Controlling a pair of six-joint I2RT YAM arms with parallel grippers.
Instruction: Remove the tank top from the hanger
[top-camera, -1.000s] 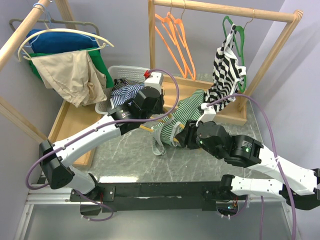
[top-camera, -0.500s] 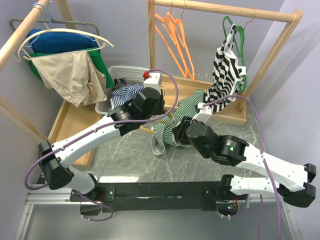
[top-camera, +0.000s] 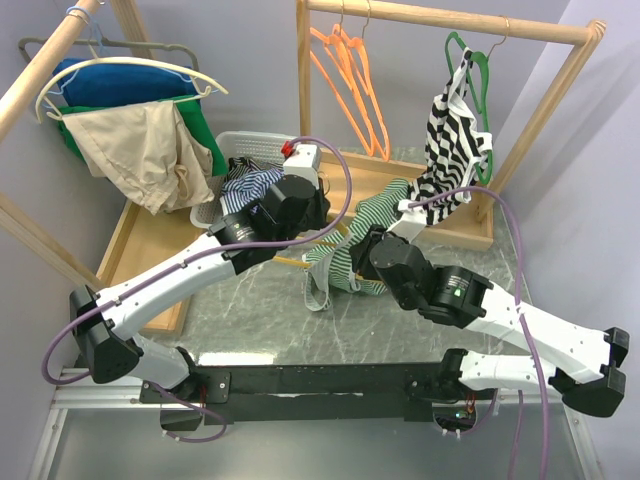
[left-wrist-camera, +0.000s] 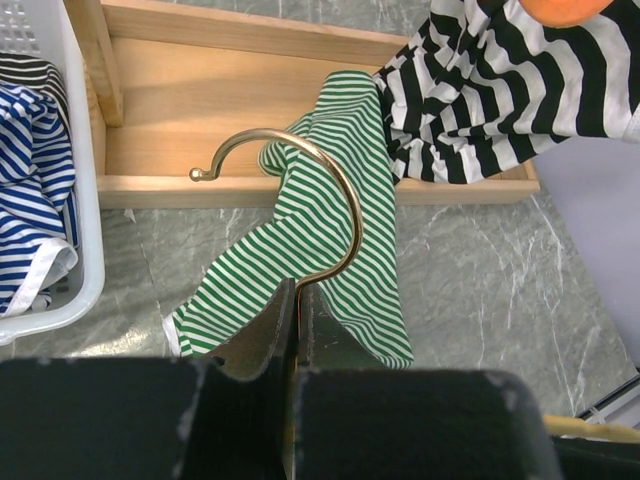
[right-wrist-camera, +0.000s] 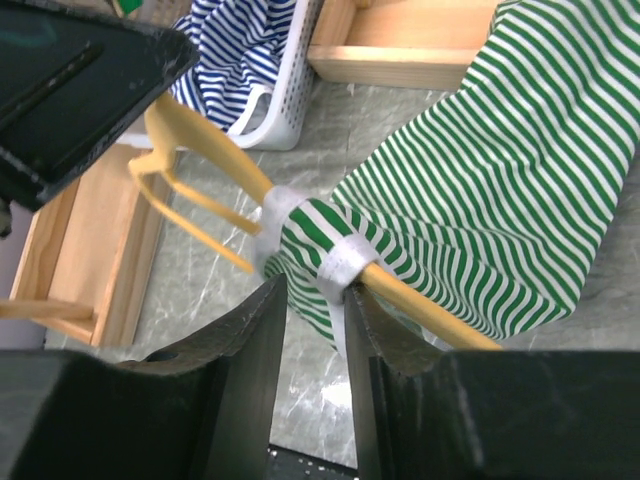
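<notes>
We hold the hanger (right-wrist-camera: 205, 150) above the grey marble worktop (top-camera: 250, 315); purple walls (top-camera: 250, 70) behind.
Our left tool (left-wrist-camera: 297, 295) pinches its hook; our right tool (right-wrist-camera: 312, 300) is closing on the green-striped tank top (right-wrist-camera: 480, 180), hanging on it.

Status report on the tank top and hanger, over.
Left gripper shut on hanger hook. Right gripper closing on tank top strap, strap not yet off the hanger arm. Black-and-white garment hangs close by.
</notes>
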